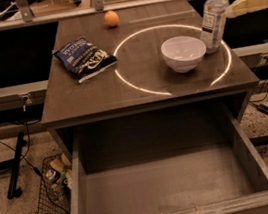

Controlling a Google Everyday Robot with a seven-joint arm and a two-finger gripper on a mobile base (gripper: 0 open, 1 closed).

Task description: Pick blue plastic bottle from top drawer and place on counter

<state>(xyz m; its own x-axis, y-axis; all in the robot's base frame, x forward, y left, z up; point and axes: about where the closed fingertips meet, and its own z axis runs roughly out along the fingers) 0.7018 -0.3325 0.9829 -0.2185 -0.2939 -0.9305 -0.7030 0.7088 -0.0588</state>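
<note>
- Camera view: the blue plastic bottle (213, 15) stands upright on the worktop (86, 93), just right of the white bowl (183, 53), with its base on the white ring (136, 86).
- The top drawer (167, 190), in front of and below the bowl, is pulled out, and nothing shows inside it.
- As a judgement, both the pick and the placing look done. What is left is backing away.
- The end effector (244, 4) hangs right of the bowl, beyond the bottle, at label height. Its tip is right by the bottle. I cannot tell whether it touches, but it is wide open.
</note>
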